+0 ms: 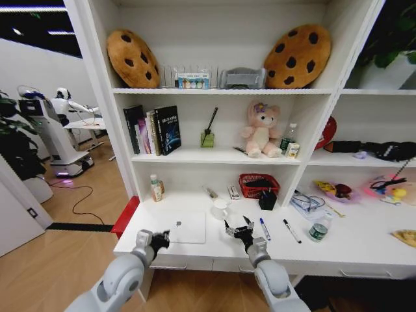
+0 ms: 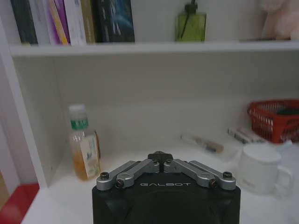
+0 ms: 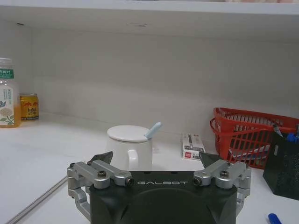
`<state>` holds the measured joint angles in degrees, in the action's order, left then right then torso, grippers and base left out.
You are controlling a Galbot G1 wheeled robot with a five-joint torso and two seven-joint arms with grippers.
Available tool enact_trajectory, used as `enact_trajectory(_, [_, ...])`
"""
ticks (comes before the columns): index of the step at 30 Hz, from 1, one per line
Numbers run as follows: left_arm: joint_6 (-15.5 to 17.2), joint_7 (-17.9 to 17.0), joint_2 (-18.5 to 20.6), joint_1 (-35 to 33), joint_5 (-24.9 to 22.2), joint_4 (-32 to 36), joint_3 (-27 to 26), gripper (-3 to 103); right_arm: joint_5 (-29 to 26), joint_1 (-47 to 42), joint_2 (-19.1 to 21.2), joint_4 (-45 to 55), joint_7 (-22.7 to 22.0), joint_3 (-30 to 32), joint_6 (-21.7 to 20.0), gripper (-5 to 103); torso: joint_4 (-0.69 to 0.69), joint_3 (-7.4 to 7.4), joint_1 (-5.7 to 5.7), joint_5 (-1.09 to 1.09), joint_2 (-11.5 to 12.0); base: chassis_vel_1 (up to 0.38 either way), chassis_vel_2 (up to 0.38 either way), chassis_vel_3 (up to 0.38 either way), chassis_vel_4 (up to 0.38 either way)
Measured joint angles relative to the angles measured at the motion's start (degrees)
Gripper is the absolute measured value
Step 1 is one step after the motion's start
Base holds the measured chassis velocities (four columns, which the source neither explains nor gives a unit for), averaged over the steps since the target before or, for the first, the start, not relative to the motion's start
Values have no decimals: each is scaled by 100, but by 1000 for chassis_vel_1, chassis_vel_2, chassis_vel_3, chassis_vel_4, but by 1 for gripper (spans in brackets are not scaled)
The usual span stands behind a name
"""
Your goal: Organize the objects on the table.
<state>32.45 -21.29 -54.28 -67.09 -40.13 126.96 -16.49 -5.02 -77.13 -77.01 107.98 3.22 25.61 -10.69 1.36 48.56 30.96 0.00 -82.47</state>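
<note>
The thin silver laptop lies closed and flat on the white table, its near-left corner just ahead of the left gripper, whose fingers are folded together at the desk's front edge. To the right of the laptop hovers the right gripper, its fingers spread wide apart and holding nothing, pointed toward the lidded white mug that stands just beyond it with a spoon handle poking out. Off to that gripper's right lie the blue pen and, a little farther, the black pen, both flat and roughly parallel; beyond them is the clear green-labelled bottle. Behind the mug sit the red mesh basket and a black pen cup touching its front. Judging from the open fingers, the step in hand looks like a reach for a first object. To do it well, the right gripper should settle squarely over one item, the blue pen being nearest, straddle it across its narrow width, come low enough that the tips meet the table, and avoid nudging the mug. The shut left gripper should stay clear of the laptop's edge.
</note>
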Motion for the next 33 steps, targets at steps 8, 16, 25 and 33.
enact_trajectory(8, [-1048, -413, 30, -472, 745, 329, -749, 11, -240, -18, 248, 260, -10, 111, -66, 100, -5, 0, 0, 0, 0, 0, 0, 0, 0])
enact_trajectory(16, [-957, -633, -165, -1333, 839, 768, -1276, 43, -442, -213, 486, 675, -51, 388, -167, 100, -1, 0, 0, 0, 0, 0, 0, 0, 0])
enact_trajectory(25, [-1491, 502, -1020, -2928, 1850, 1157, -1974, 76, -662, -281, 591, 1168, -99, 415, -410, 100, -4, -1, -1, 0, 0, 0, 0, 0, 0])
enact_trajectory(33, [-2376, 1940, -1730, -3780, 2026, 991, -3039, 98, -785, -448, 700, 1405, 15, 488, -353, 100, -3, 0, -2, 0, 0, 0, 0, 0, 0])
